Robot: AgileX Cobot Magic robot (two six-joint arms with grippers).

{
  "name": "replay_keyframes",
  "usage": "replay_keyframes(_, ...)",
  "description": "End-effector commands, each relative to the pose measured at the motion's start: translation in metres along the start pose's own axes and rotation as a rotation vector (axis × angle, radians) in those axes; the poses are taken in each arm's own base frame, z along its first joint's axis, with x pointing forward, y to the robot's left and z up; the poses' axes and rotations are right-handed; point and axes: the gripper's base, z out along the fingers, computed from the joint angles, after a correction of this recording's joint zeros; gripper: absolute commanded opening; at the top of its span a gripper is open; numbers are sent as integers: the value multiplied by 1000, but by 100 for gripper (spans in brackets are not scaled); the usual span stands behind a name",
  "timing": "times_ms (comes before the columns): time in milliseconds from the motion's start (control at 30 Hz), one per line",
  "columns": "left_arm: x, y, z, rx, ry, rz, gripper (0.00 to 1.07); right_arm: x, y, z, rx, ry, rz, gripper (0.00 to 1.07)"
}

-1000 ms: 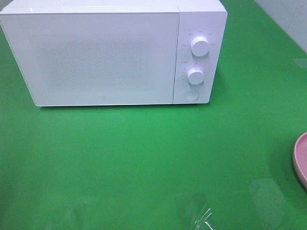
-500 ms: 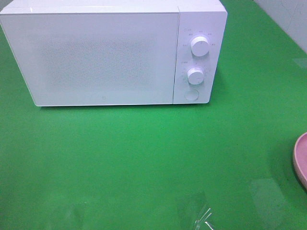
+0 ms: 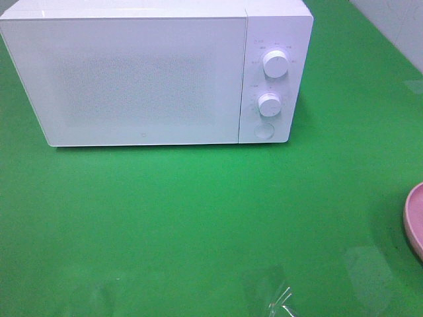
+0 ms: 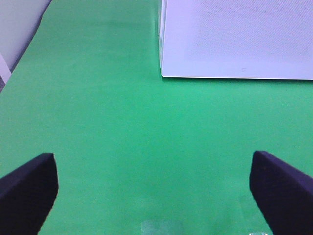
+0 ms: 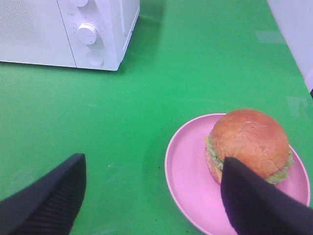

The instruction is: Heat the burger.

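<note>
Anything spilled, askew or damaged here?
Nothing stands out. The burger sits intact on the pink plate, off-centre but upright. The microwave stands square with its door shut. No spills on the green table.

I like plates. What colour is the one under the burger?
Pink; the plate shows best in the right wrist view.

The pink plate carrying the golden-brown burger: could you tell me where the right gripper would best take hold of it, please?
Probably the bare rim of the round pink plate on its microwave-facing side, approached from above: the golden-brown burger sits off-centre toward the far edge, so the open right gripper has clearance there.
</note>
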Motion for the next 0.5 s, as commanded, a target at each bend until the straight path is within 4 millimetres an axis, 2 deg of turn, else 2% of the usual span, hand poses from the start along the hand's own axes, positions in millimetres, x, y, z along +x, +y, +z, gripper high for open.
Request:
replay_keyframes(33,2,-1,-4,9,-38,2,99,2,0,-2,3,-32,-9,73)
replay_keyframes(500,2,-1,-4,9,-40,1,99,2,0,-2,3,-32,-9,73)
